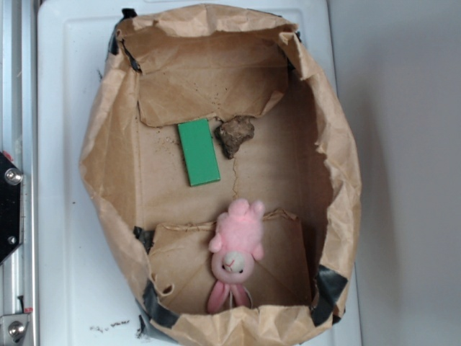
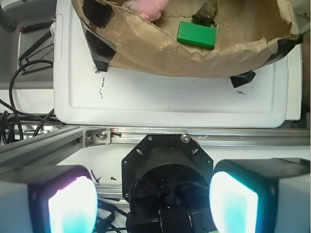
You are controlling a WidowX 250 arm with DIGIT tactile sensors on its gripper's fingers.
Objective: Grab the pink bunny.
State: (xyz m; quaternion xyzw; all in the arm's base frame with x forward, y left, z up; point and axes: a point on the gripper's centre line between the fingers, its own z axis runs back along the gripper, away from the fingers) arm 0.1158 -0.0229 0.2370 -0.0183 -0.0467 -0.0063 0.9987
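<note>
Gripper (image 2: 153, 194) sits well back from the paper bag (image 1: 108, 144), outside it over the aluminium rail (image 2: 194, 137), jaws spread wide with nothing between them. Pink bunny (image 1: 236, 249) lies on the bag floor by the near wall, apart from the green block (image 1: 198, 151) and brown lump (image 1: 235, 134). In the wrist view only its pink edge shows top centre-left, so it's ahead and slightly left of the jaws; long axis runs along the bag's length, ears toward the wall.
</note>
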